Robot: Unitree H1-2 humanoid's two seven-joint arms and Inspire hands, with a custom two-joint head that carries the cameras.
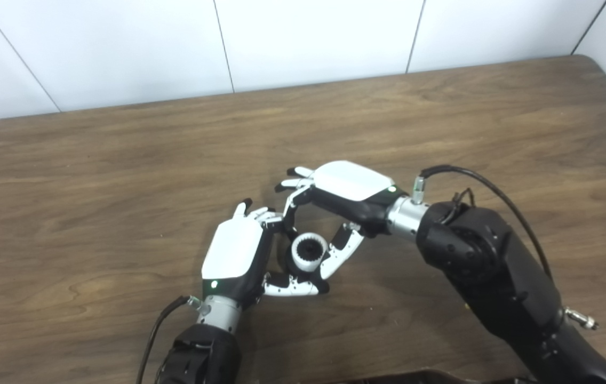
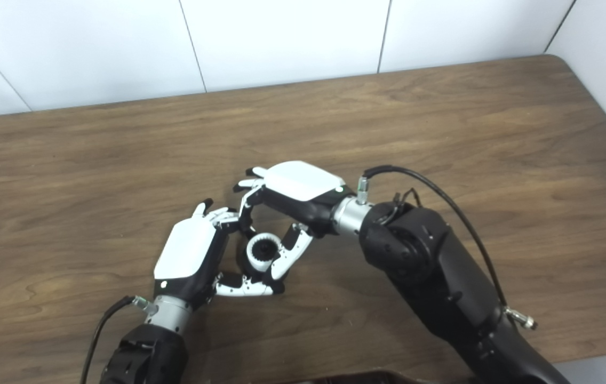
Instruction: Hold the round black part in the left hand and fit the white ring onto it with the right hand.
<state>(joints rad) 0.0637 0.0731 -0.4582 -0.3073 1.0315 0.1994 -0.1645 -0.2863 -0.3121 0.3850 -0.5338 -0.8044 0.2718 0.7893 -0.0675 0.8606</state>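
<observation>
I see the white ring sitting near the middle of the table, its toothed inner wall showing around a dark centre that I take for the round black part; how far the ring is seated on it I cannot tell from here. Apart from my hands, the only thing holding anything is that ring, with the black part inside its opening. The pair sits in the pocket between my two hands. My left hand is just to its left, palm toward it, its thumb lying along the near side under the ring and its fingers curled around the far side, so it appears closed on the black part, though the contact itself is hidden. My right hand arches over from the upper right, one finger pressed down against the ring's right side and another reaching down at the far left, so I read it as gripping the ring. All around, the brown wood lies bare, with wide room to the left, right and back toward the white panelled wall; the table's right edge and rounded far corner are well apart from the hands.
</observation>
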